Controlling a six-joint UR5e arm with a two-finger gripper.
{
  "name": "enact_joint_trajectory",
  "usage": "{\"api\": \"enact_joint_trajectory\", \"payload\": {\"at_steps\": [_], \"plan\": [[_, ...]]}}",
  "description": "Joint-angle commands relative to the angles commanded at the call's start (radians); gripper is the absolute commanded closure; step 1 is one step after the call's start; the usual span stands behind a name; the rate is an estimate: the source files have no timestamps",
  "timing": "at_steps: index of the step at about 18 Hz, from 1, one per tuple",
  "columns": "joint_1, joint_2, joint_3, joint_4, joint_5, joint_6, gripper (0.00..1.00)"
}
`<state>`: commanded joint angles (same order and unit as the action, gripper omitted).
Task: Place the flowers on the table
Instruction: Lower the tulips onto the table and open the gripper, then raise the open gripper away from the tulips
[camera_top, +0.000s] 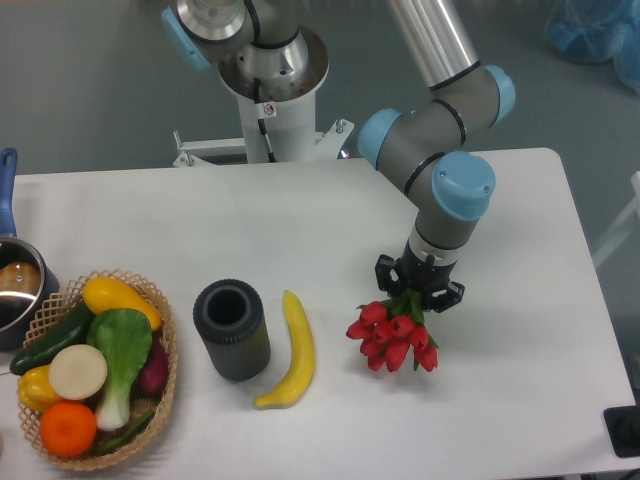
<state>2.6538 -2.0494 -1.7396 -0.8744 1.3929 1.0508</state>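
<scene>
view: one fixed camera | high, looking down on table (300, 220); facing robot base (270, 110)

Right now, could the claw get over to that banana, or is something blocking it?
Probably not yet: the claw is shut on the flowers. Otherwise only bare table separates it from the banana.

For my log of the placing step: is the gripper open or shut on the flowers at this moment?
Shut on the flowers. The gripper fingers close around the green stems, with the red blooms hanging out below toward the table.
</scene>
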Motion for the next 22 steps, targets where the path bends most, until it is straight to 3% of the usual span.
{"api": "enact_joint_trajectory", "payload": {"at_steps": [3,5,7,9,11,20,22], "plan": [[-0.002,-0.003,0.005,0.003,-0.002,0.003,0.36],[-0.003,-0.008,0.009,0.005,-0.002,0.005,0.25],[-0.005,-0.017,0.017,0.006,-0.002,0.005,0.23],[-0.005,-0.014,0.023,0.006,-0.002,0.005,0.07],[-0.003,-0.002,0.029,0.005,-0.002,0.006,0.00],[0.046,0.115,0.040,0.000,0.002,0.009,0.00],[0.060,0.123,0.038,-0.003,-0.002,0.061,0.00]]}}
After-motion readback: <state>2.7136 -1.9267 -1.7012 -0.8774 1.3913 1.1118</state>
